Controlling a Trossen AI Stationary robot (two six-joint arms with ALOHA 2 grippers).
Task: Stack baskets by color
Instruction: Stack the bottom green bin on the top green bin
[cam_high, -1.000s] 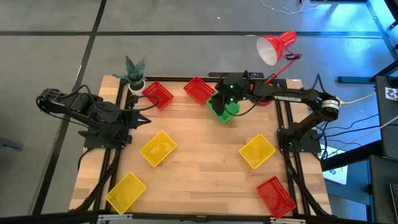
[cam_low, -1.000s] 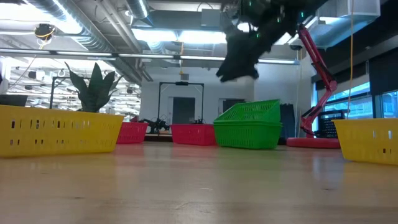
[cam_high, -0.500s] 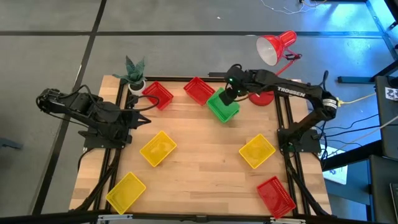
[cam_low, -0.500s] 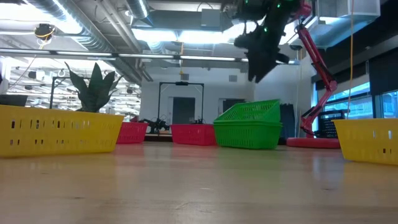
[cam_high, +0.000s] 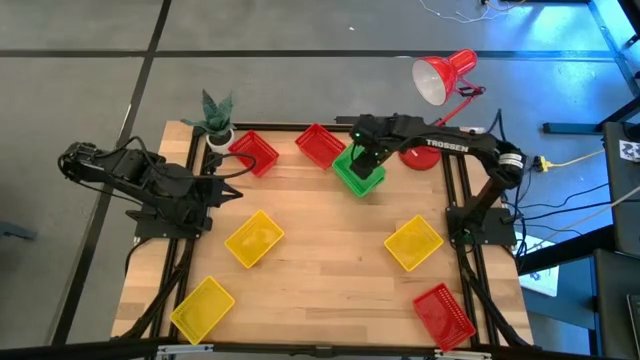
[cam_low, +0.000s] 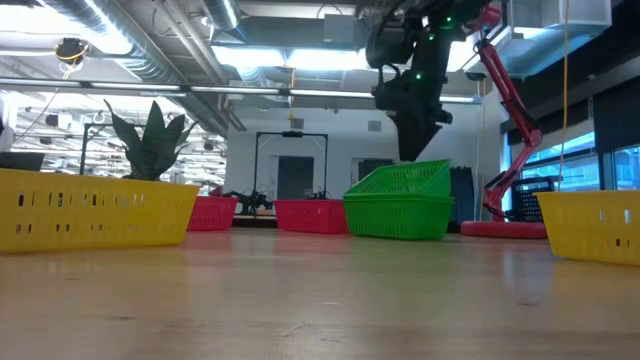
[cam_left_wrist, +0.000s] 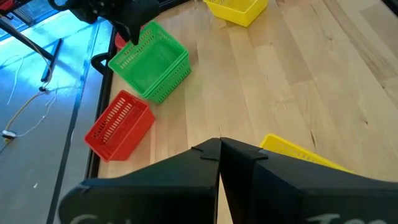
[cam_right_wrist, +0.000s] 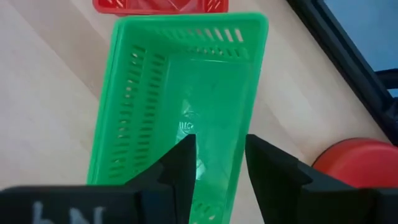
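Right fingers (cam_right_wrist: 214, 165) parted, empty, straddling the green baskets' (cam_right_wrist: 180, 99) wall, unseen overhead.

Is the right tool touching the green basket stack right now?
Cannot tell. In the low view the right tool hangs right at the green basket stack's rim, with no clear gap or contact.

Tabletop (cam_high: 320, 270): pale wood planks, smooth, with a light satin sheen. Green baskets (cam_right_wrist: 180, 99): glossy lattice plastic, slightly translucent, nested together. Red basket (cam_left_wrist: 119, 124) and yellow basket (cam_high: 254, 238): the same slotted plastic. Right gripper (cam_right_wrist: 219, 163): matt black fingers. Desk lamp (cam_high: 440, 78): shiny red shade.
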